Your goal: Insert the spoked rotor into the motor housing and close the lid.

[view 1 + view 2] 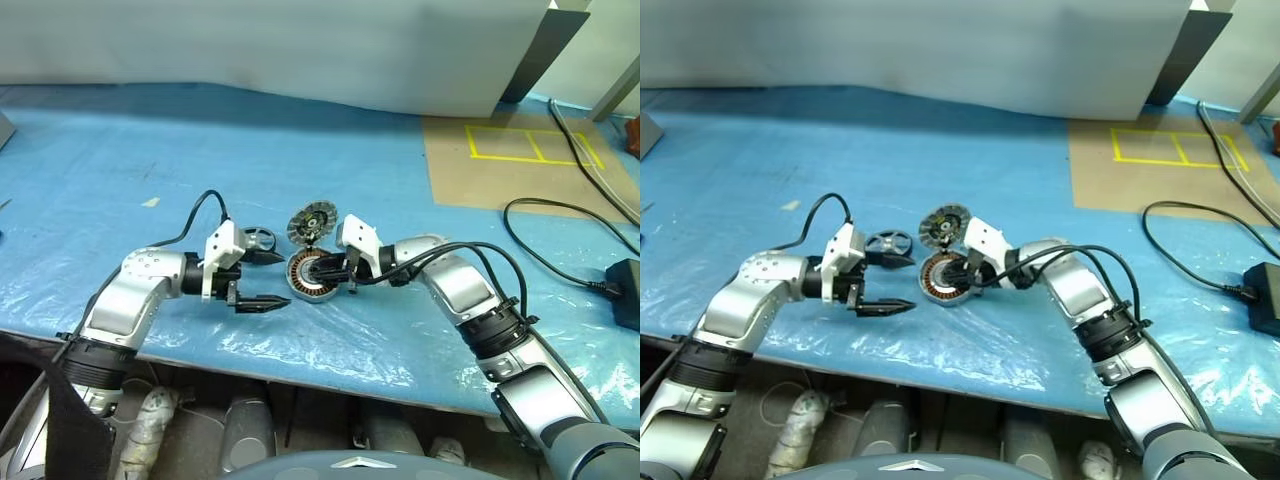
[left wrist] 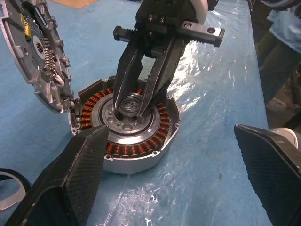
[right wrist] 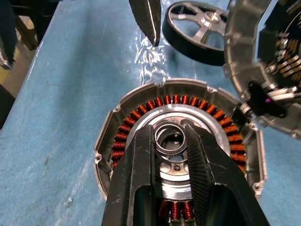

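My right tool [image 3: 171, 141] clenched on the hub ring of the round copper-wound motor housing [image 3: 141, 110], my left tool [image 1: 262, 280] released beside it, silver spoked rotor [image 3: 200, 28] just beyond.

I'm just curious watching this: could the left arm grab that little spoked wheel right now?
Probably yes. The rotor lies on the table just beyond the left end effector, whose fingers stand wide open and empty, with nothing between them. The right end effector is busy at the housing.

The motor housing [image 1: 312, 275] is crowded: the right gripper [image 3: 171, 141] blocks its centre, the upright lid [image 1: 311, 222] stands at its 12 o'clock, the spoked rotor [image 1: 256, 240] at 10 o'clock.
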### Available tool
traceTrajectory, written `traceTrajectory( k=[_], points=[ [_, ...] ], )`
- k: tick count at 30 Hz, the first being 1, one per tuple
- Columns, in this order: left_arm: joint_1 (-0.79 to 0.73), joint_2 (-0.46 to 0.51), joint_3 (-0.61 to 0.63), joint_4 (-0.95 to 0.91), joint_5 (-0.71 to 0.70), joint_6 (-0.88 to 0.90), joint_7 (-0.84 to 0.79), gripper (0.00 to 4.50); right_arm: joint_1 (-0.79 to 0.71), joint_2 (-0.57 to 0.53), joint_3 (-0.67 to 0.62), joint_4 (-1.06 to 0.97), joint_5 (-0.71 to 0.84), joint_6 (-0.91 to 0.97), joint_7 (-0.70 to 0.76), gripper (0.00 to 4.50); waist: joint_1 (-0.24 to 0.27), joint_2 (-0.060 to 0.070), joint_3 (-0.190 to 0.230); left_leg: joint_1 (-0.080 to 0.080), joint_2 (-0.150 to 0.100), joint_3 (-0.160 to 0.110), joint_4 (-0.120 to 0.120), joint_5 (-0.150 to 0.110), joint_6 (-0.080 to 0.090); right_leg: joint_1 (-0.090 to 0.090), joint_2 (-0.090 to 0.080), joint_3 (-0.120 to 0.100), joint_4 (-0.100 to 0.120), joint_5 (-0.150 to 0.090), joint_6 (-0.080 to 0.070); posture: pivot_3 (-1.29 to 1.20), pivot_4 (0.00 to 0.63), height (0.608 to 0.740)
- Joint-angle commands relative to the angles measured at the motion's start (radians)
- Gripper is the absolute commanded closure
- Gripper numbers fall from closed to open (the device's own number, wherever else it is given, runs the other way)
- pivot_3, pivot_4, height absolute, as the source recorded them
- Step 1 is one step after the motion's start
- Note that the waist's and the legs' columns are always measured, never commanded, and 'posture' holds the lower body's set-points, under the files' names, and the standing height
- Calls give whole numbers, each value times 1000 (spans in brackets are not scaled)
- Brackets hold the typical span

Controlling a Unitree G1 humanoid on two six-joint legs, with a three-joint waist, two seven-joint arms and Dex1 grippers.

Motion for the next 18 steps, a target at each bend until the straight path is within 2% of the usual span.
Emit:
traceTrajectory(
  k=[1, 18],
  points=[
    [-13, 4, -1, -10, -2, -17, -3, 0, -6, 9, 7, 17, -23, -37, -5, 3943, 0, 0, 0, 0, 0, 0, 0, 0, 0, 0, 0, 0, 0, 0, 0, 0, 150, 740],
    [-22, -3, -5, 9, 5, -27, 9, 0, -24, 17, -48, -29, 13, -25, 5, 3943, 0, 0, 0, 1, 0, 0, 2, 0, 0, 1, 0, 0, 1, 0, 0, 0, 150, 740]
  ],
)
